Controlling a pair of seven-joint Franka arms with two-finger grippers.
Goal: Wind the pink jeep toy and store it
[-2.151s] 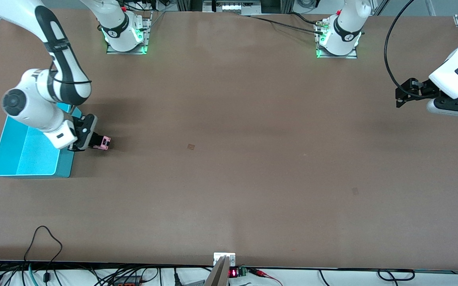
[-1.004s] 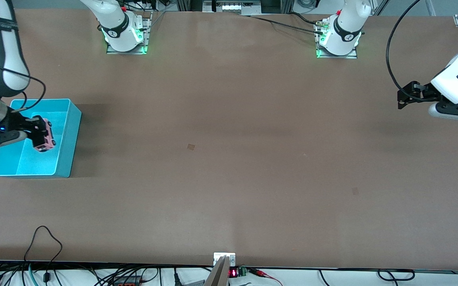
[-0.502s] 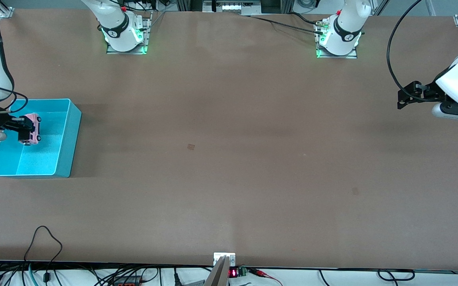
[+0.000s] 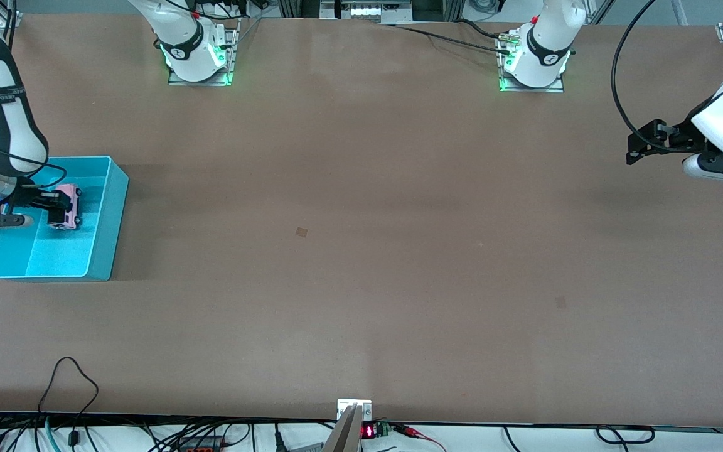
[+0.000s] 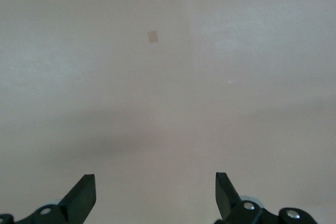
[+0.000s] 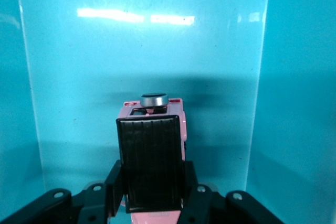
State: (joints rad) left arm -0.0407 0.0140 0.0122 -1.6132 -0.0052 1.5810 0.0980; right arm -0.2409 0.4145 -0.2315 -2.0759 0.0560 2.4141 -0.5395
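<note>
Storage looks nearly done: the right gripper (image 4: 55, 208) is clamped on the pink jeep toy (image 4: 68, 215), holding it inside the turquoise bin (image 4: 113, 207) at the right arm's end of the table. Letting go from a height could tip or bounce it against a wall. The left gripper (image 4: 632, 153) waits, jaws spread, over the opposite table edge.

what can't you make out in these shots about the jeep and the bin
- Whether the pink jeep toy touches the floor of the turquoise bin: the front view looks from above, and the right wrist view crops the toy's lower end.
- The toy's wheels: in the right wrist view the right gripper, shut on the toy, covers its sides.
- The bin's end under the right arm: hidden in the front view.
</note>
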